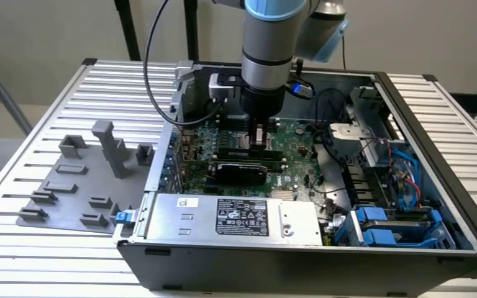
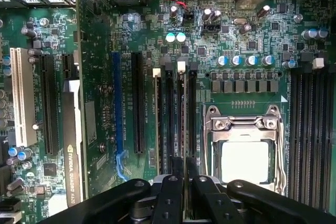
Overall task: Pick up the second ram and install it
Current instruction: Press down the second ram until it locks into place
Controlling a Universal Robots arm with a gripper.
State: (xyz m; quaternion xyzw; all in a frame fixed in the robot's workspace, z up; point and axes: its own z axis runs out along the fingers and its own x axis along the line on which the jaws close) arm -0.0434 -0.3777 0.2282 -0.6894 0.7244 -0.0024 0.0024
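Exterior view: the robot arm (image 1: 268, 43) reaches down into an open computer case (image 1: 305, 261) that lies on a slatted metal table (image 1: 23, 186), its gripper (image 1: 259, 139) low over the green motherboard (image 1: 292, 152) and just beside the black graphics card (image 1: 238, 172). A grey holder tray (image 1: 72, 192) with upright blocks sits on the table well apart from the motherboard, toward the exterior view's left. The silver power supply (image 1: 230, 217) lies along the near wall of the case, near the motherboard's edge.

Wrist view: the gripper (image 2: 184, 174) has its two black fingers (image 2: 169, 192) drawn close together on the thin top edge of the second ram (image 2: 184, 124), which stands upright in a memory slot of the motherboard (image 2: 236, 35), with white slot latches (image 2: 181, 66) at its far end. The stick runs just beside the metal processor socket (image 2: 244, 145); a neighbouring stick (image 2: 160, 124) stands in the slot on its other side. A blue expansion slot (image 2: 117, 114) and black slots lie further from the socket, and more empty memory slots (image 2: 312, 135) line the socket's opposite side.
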